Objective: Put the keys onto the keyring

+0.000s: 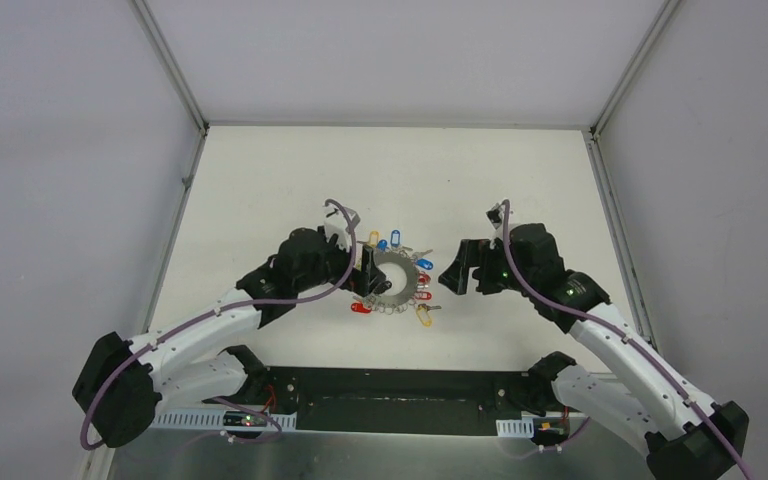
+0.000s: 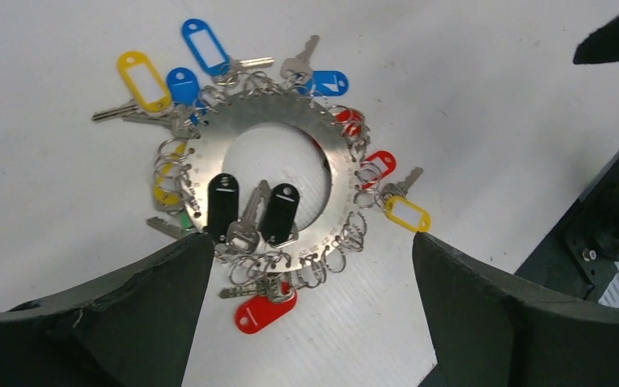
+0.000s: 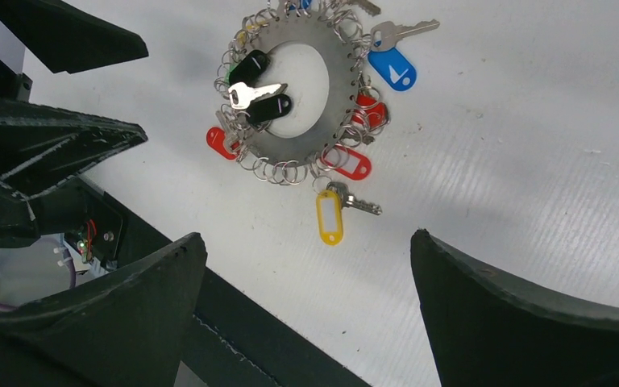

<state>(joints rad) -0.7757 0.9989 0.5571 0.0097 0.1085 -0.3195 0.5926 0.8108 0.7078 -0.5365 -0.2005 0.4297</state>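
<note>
From where I stand, the keyring (image 2: 340, 181) lies flat on the table (image 1: 520, 180). It is about midway between the left and right edges and somewhat closer to the near edge than the far one. The left gripper (image 1: 371, 276) hangs just beside the ring's left rim, jaws spread wide with nothing between them. The right gripper (image 1: 452, 266) is also wide and empty, standing off on the ring's right with a strip of table between. The left arm is plainly the nearer one. In the left wrist view, two black tags (image 2: 222, 205) lie side by side across the ring's band on the side facing that gripper, reaching into the hole. A bare silver key (image 2: 250, 211) sits between them. A red tag (image 2: 262, 313) lies just outside the band, closest to the jaws. The long axes of the black tags run roughly in line with the left gripper's reach, so the jaws would close across their narrow width. I can't tell whether these pieces are threaded onto the ring or only resting on it. If they are loose, I'd guess the left arm is the one to pick them up, though the surrounding tangle of split rings could easily get caught too.
</note>
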